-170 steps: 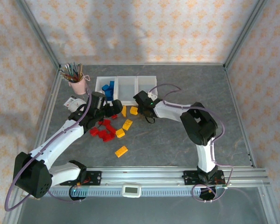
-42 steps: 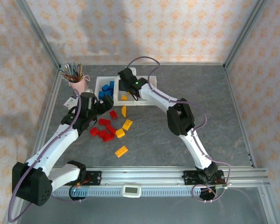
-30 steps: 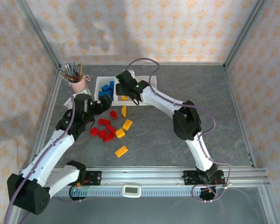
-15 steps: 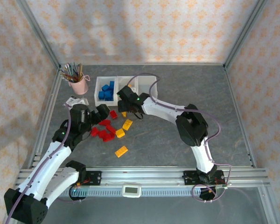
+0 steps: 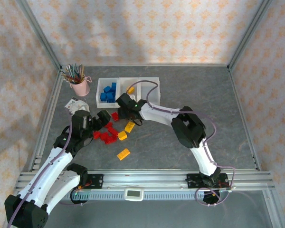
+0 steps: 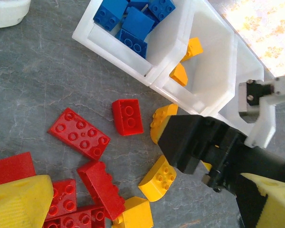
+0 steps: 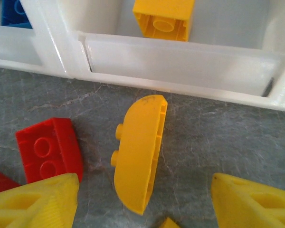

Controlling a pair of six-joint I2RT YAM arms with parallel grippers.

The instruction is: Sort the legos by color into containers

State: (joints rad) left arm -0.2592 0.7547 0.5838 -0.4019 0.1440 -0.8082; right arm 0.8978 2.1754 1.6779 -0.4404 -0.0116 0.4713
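Right wrist view: the right gripper [image 7: 145, 206] hangs with jaws apart either side of a yellow curved brick [image 7: 138, 152] lying just before the bins [image 7: 180, 52], evidently positioned for pickup. Likewise empty and spread, the left gripper [image 6: 142, 204] hovers over loose red bricks [image 6: 78, 133].

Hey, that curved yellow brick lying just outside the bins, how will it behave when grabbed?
The curved yellow brick looks like hard glossy plastic: likely stiff, light, slightly slippery. It lies on its side, studs pointing sideways, so its rounded edge may let it rock or pivot if pinched off-centre.
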